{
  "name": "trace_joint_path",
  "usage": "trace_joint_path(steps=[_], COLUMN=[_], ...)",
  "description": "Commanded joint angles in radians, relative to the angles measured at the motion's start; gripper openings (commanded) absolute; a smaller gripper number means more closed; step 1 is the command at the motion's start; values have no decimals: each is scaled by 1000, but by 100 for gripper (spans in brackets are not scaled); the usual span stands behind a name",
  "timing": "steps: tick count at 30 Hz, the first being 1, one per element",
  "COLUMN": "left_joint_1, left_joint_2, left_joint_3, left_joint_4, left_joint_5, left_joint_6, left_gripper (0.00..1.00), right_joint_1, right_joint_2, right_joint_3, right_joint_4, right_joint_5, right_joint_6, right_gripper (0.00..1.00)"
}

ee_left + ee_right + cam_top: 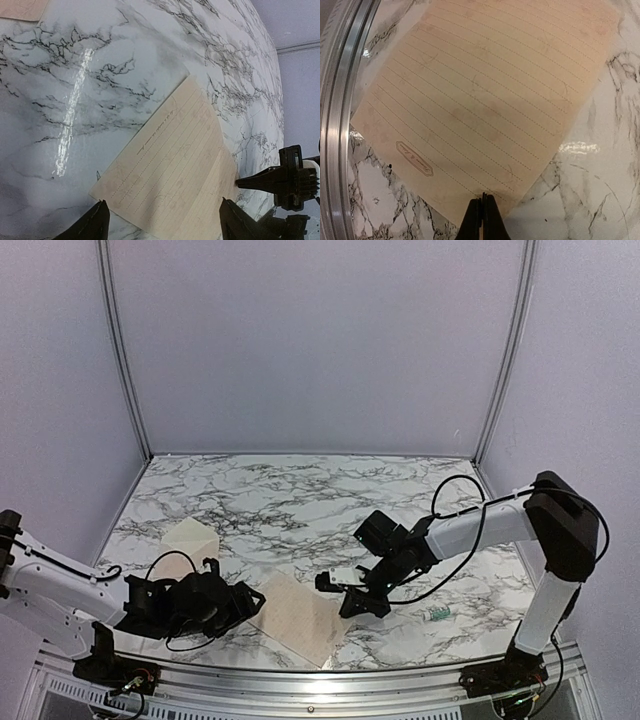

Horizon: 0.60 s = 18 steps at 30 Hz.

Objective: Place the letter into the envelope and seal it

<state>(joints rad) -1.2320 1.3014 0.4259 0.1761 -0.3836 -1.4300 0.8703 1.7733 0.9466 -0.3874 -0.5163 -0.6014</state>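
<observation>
Marble-pattern table (300, 490), white with grey-black veins, glossy; a streak of lamp glare shows in the left wrist view. Pale lilac-grey walls (320, 340) on three sides, metal strips up the back corners. Ridged aluminium rail (330, 680) along the near edge.

Letter (297, 618) lies flat on the table, front and centre, turned cornerwise, one corner near the rail. Pinkish-tan, ruled with dotted lines, a small oval mark printed near one corner.

Envelope (190, 538) lies flat to the left and farther back, well apart from the letter.

Left end effector (165, 222) is low over the table at the letter's left side, fingers spread wide; nothing between them but the letter's near edge lying below.

Right end effector (482, 212) has its fingers pressed together, tips down at the letter's right edge. Cannot tell whether any paper is pinched.

Small green object (438, 614) sits alone on the table to the right.
</observation>
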Motion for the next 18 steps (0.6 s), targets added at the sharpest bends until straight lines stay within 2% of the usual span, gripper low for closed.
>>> trace_joint_path(steps=[1,13,18], left_joint_1=[16,51,55], left_joint_2=[26,71,108], left_joint_3=[7,-17,33], left_joint_4=[16,24,95], left_joint_5=[47,94,49], left_joint_6=[-66,-151,-21], left_gripper=[80,85,87], right_joint_1=[5,4,4], right_joint_2=[50,83,99], right_joint_3=[17,18,25], right_joint_4=[12,4,0], right_joint_5=[28,45,39], right_joint_6=[30,45,49], right_gripper=[0,0,0])
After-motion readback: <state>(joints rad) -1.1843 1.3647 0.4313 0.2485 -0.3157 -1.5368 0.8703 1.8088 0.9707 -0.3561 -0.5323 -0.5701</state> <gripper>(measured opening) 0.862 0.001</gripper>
